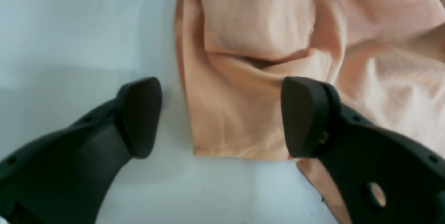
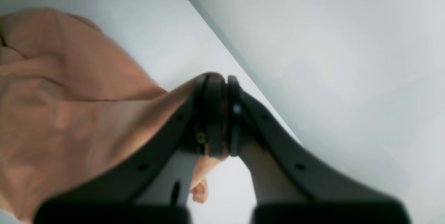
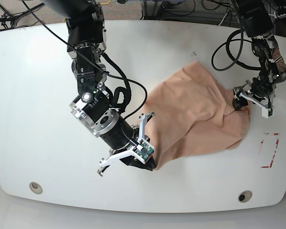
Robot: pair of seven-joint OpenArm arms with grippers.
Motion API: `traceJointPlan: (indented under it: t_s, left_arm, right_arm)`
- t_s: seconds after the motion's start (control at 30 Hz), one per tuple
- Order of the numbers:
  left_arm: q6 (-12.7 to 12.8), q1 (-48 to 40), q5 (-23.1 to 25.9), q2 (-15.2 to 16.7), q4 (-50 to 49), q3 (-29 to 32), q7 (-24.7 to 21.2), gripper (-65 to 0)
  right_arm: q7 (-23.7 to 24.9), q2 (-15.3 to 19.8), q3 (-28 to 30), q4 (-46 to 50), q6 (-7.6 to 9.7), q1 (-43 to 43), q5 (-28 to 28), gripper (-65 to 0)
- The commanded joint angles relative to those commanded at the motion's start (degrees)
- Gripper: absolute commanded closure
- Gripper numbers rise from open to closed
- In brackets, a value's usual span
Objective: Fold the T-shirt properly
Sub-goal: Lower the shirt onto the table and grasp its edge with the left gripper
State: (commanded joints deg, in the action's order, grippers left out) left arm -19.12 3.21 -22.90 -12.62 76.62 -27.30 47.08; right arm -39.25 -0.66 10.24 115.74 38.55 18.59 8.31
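Note:
The peach-pink T-shirt (image 3: 200, 114) lies crumpled right of the table's middle, and its print is hidden. My right gripper (image 3: 144, 161) is shut on the shirt's near-left corner. In the right wrist view, fabric (image 2: 69, 113) runs up between the closed fingertips of that gripper (image 2: 226, 85), and a small tail hangs below them. My left gripper (image 3: 251, 104) is at the shirt's right edge. In the left wrist view this gripper (image 1: 222, 116) stands open, with a folded edge of the T-shirt (image 1: 243, 106) between its two pads and neither pad pinching it.
The white table (image 3: 38, 95) has a round hole (image 3: 35, 187) near its front left and another hole (image 3: 244, 196) near its front right. Red marks (image 3: 271, 152) sit right of the shirt. Cables run along the back edge. The table's edge (image 2: 243, 67) lies just past my right gripper.

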Motion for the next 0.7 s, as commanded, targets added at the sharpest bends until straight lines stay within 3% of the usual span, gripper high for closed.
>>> traceJointPlan:
  t_s: [0.1,0.27,0.33,0.53,0.63,0.7]
  left_arm:
    - [-0.1,-0.1,0.0,0.0,-0.1,0.0,0.0,-36.5]
    - [-0.1,-0.1,0.0,-0.2,-0.3,3.5,0.0,-10.4]
    - [-0.3,-0.2,0.0,-0.3,-0.1,4.6,-0.2,-7.2]
    - [-4.0,-0.2,0.0,-0.1,0.1,4.9,-0.4,-5.1]
    - [-4.4,-0.1,-0.1,-0.1,1.8,4.9,-0.4,0.0]
    - [-4.5,-0.1,-0.1,-0.1,4.6,4.9,0.1,0.0]
  right_arm:
    - [0.0,-0.1,-1.1,0.0,0.0,0.0,0.0,-2.1]
    - [0.1,-0.1,-1.5,0.0,0.0,-0.4,0.0,-2.1]
    - [0.1,-0.1,-1.5,0.0,0.0,-0.5,0.0,-2.1]
    - [0.0,-0.1,-1.5,0.3,0.0,-1.7,0.0,-2.1]
    - [0.0,-0.1,-1.5,0.3,0.0,-2.3,0.0,-2.1]
    - [0.0,-0.1,-1.6,0.3,0.0,-2.7,0.0,-2.1]
